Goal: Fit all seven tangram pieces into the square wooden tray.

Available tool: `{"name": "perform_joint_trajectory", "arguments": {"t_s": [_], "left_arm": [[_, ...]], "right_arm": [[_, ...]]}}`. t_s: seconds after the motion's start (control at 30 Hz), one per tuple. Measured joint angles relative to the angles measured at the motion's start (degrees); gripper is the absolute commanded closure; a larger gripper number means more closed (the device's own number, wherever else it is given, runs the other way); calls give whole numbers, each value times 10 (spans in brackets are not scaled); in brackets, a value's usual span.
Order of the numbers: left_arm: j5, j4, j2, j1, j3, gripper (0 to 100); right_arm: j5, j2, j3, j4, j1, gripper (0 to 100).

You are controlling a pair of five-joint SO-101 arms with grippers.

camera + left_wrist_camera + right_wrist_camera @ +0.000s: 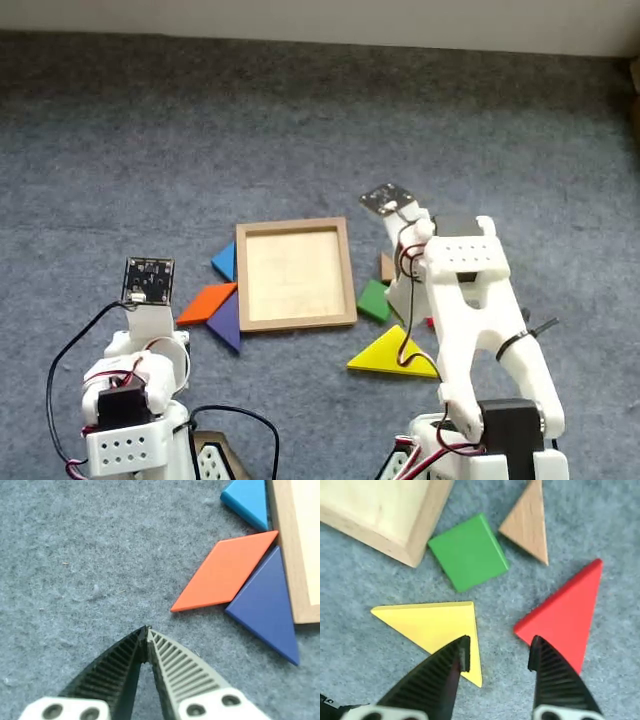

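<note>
The square wooden tray [295, 224] lies on the carpet with nothing in it. At its left side lie a light blue triangle [247, 500], an orange parallelogram [225, 570] and a dark blue triangle [267, 605]. My left gripper [146, 632] is shut on nothing, a short way off the orange piece's corner. At the tray's right side lie a green square [468, 551], a plain wooden triangle [530, 522], a yellow triangle [437, 622] and a red triangle [565, 615]. My right gripper [500, 654] is open over the gap between the yellow and red triangles.
Grey-blue carpet [300, 120] covers the whole surface, with open room beyond the tray. The left arm [140, 370] sits at the near left, the right arm [470, 300] at the near right, partly over the red triangle. The tray's corner [415, 555] lies close to the green square.
</note>
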Motion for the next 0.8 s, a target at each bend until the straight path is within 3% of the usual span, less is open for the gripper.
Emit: {"name": "perform_joint_trajectory", "arguments": {"t_s": [0.1,0.27,0.53,0.8], "left_arm": [[0,0,0,0,0,992],[0,0,0,0,0,992],[0,0,0,0,0,992],[0,0,0,0,0,992]], "right_arm": [[0,0,0,0,0,792],[23,0,0,0,37,664],[47,7,1,-48,76,659],[47,138,1,-74,76,659]]}}
